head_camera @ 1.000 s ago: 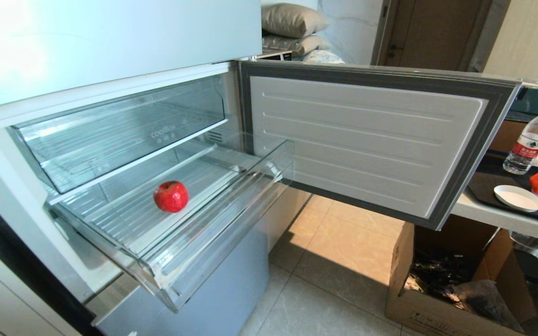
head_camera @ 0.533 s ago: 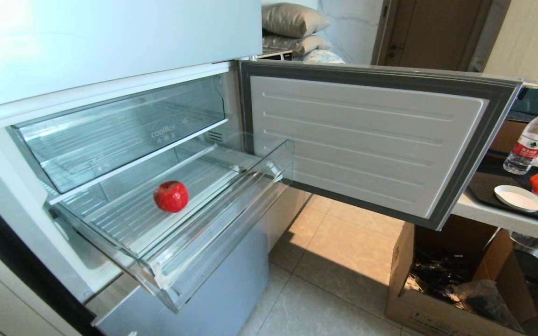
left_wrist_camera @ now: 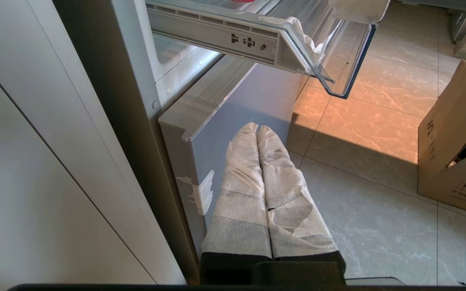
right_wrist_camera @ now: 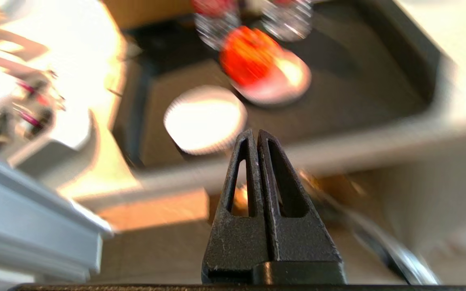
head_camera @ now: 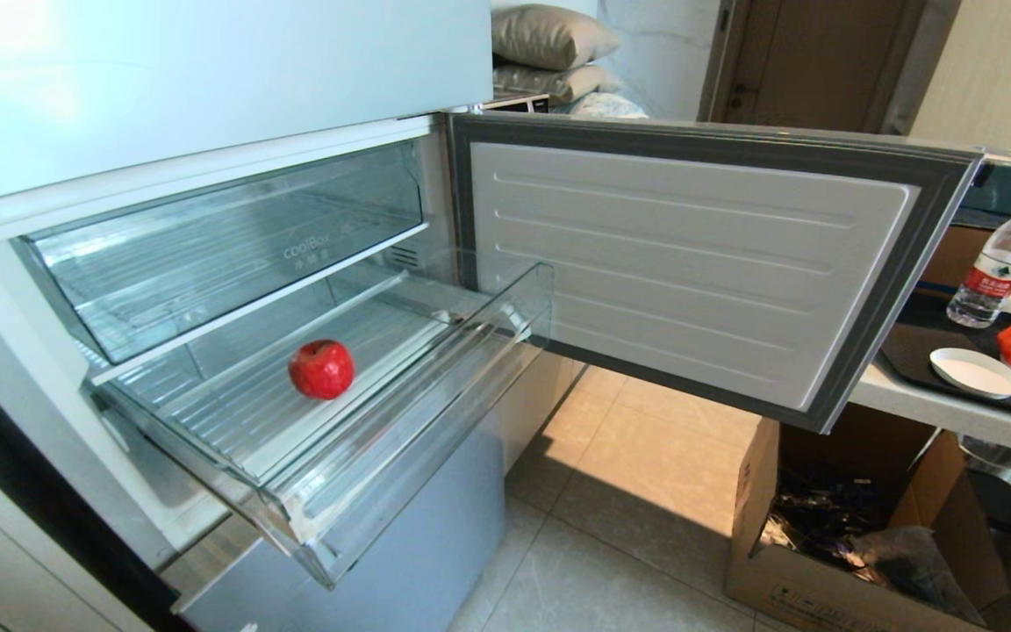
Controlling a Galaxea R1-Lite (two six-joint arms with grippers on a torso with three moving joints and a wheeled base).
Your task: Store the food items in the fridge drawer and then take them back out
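Beside the open fridge door [head_camera: 690, 263], cardboard box [head_camera: 830, 544], table [head_camera: 935, 405], water bottle [head_camera: 997, 268].

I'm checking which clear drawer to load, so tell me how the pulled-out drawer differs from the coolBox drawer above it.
The fridge drawer is pulled out toward the camera; the coolBox drawer sits pushed in. The fridge drawer has a low front lip; the coolBox drawer has a taller front. The fridge drawer holds a red food item; nothing shows in the coolBox drawer. Both are clear plastic with ribbed floors.
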